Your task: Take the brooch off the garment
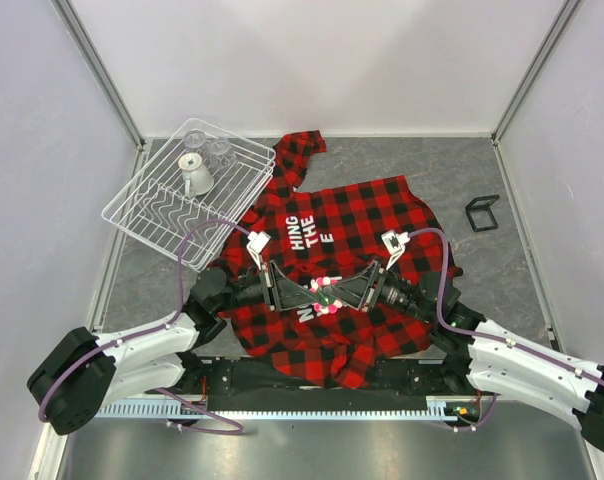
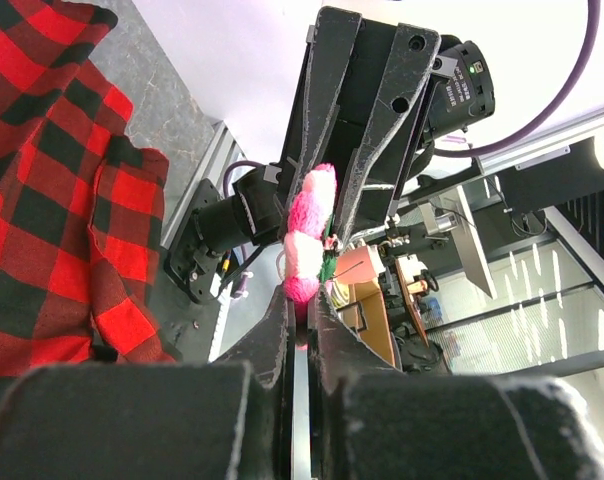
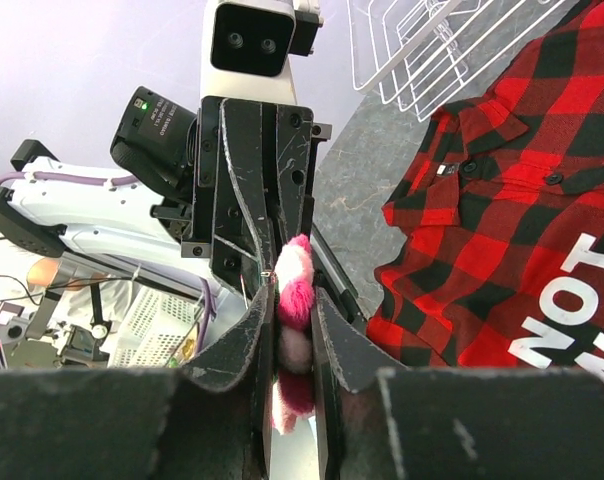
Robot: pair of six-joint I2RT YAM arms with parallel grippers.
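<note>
**Brooch [image 1: 327, 295] pinched from both sides over garment [image 1: 372, 215]**

Seen from above, the left end effector [image 1: 308, 292] and the right end effector [image 1: 347, 291] are brought tip to tip, reaching in from 7 and 5 o'clock.

In the left wrist view, the left end effector [image 2: 302, 300] is pressed together on the 6 o'clock end of the brooch [image 2: 307, 235]. The right end effector [image 2: 327, 212] is clamped on its 12 o'clock end.

In the right wrist view, the right end effector [image 3: 290, 305] is closed on the pink petals [image 3: 294, 280], with the left end effector [image 3: 279, 255] opposite.

In both wrist views the brooch is seen apart from the cloth.

Beneath it, the garment is spread rumpled on the desk [image 1: 462, 170], collar toward 9 o'clock, white lettering showing.

A wire rack [image 1: 152, 215] holding glassware [image 1: 195, 175] is placed at 10 o'clock, just beside the garment. A small black frame [image 1: 471, 214] is set at 2 o'clock.
</note>
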